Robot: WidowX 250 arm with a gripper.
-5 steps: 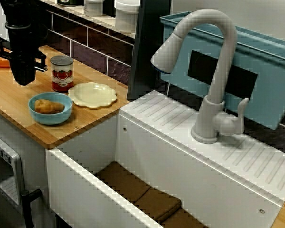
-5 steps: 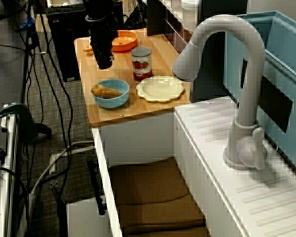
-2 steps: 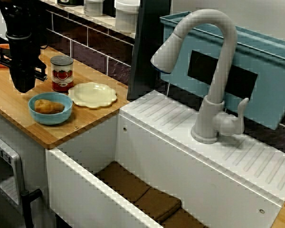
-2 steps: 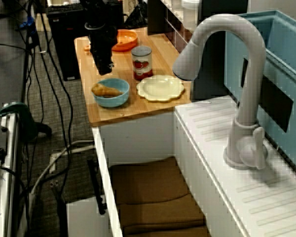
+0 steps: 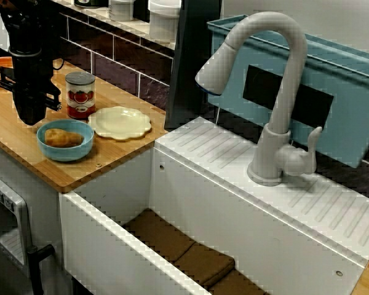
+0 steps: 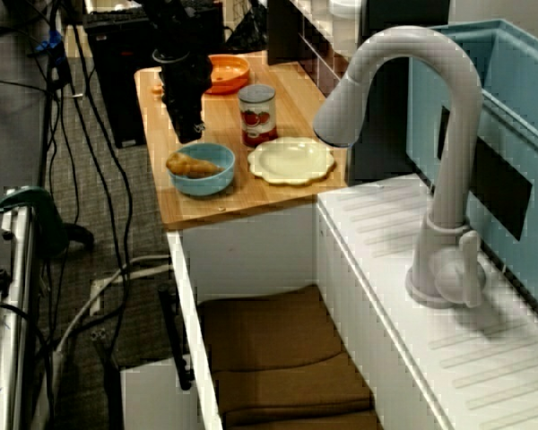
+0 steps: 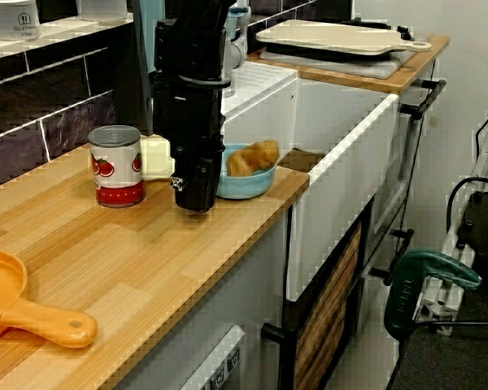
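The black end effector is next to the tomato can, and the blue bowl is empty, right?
Not quite. The blue bowl holds a piece of golden-brown food, as the view from above shows. The black end effector is indeed next to the tomato can.

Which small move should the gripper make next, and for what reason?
Probably a short move down beside the blue bowl, then a sideways push against it: the gripper hangs just beside the bowl, apparently empty, and the bread piece lies inside.

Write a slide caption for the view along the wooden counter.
Black gripper low at the wooden counter, beside a tomato can and a blue bowl holding bread.
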